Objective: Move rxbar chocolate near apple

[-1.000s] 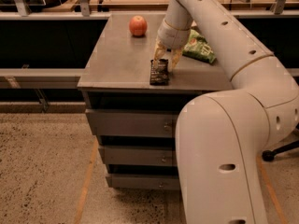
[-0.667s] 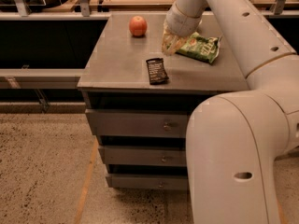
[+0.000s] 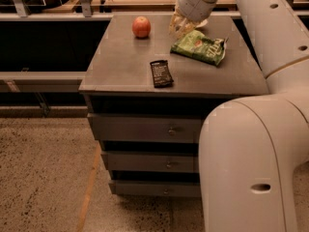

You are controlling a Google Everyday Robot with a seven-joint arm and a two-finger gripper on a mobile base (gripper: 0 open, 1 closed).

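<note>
The white arm [image 3: 270, 42] bends in from the right. Its gripper [image 3: 181, 25] hangs over the grey tabletop [image 3: 120, 66] to the right of the apple [image 3: 141, 26]; I cannot tell how the jaws stand. The chocolate bar [image 3: 161, 73] lies flat, well in front of the apple. Drawers [image 3: 145, 128] sit below, above a speckled floor [image 3: 43, 178].

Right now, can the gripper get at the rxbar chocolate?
Probably yes. The rxbar chocolate lies flat and alone near the front edge of the table; the gripper hovers toward the back beside the green chip bag, with bare tabletop between them.
</note>
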